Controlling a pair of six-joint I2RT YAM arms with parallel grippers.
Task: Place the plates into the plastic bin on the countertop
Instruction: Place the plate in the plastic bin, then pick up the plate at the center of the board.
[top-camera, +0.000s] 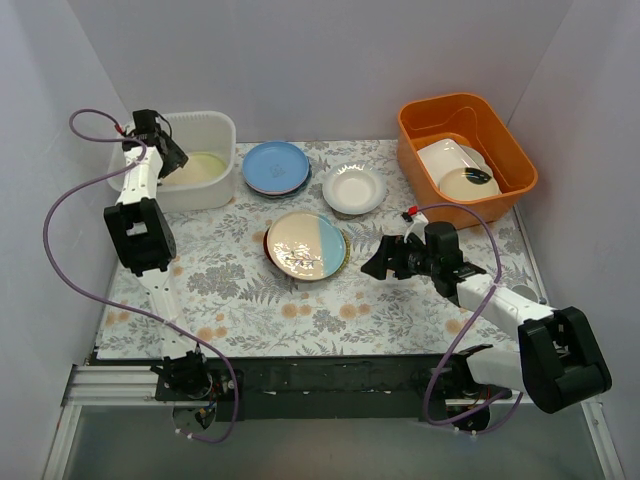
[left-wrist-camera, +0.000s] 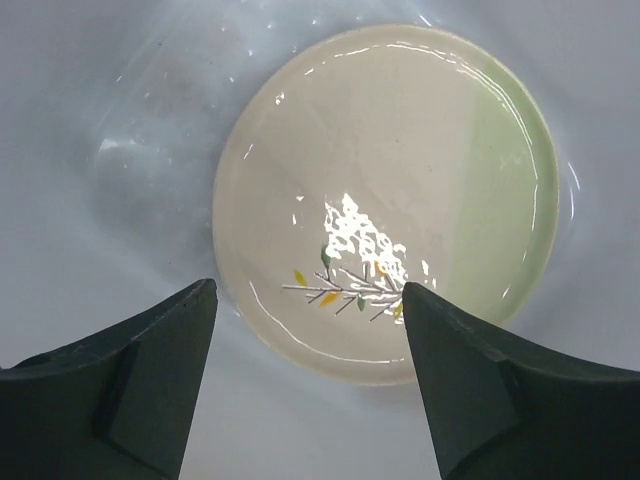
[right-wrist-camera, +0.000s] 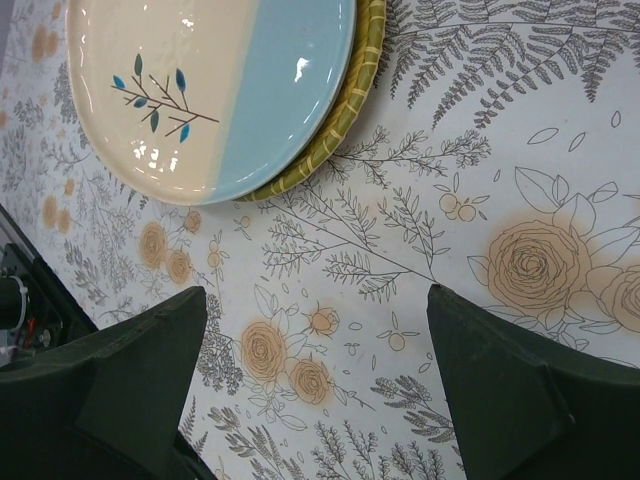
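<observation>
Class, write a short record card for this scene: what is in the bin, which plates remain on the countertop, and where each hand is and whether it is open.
In plastic bin: cream leaf-sprig plate, lying flat
On countertop: cream-and-blue plate stacked on a yellow plate; blue plate; white scalloped plate
Left hand: open, above the bin, holding nothing
Right hand: open, over the countertop beside the cream-and-blue plate, holding nothing
</observation>
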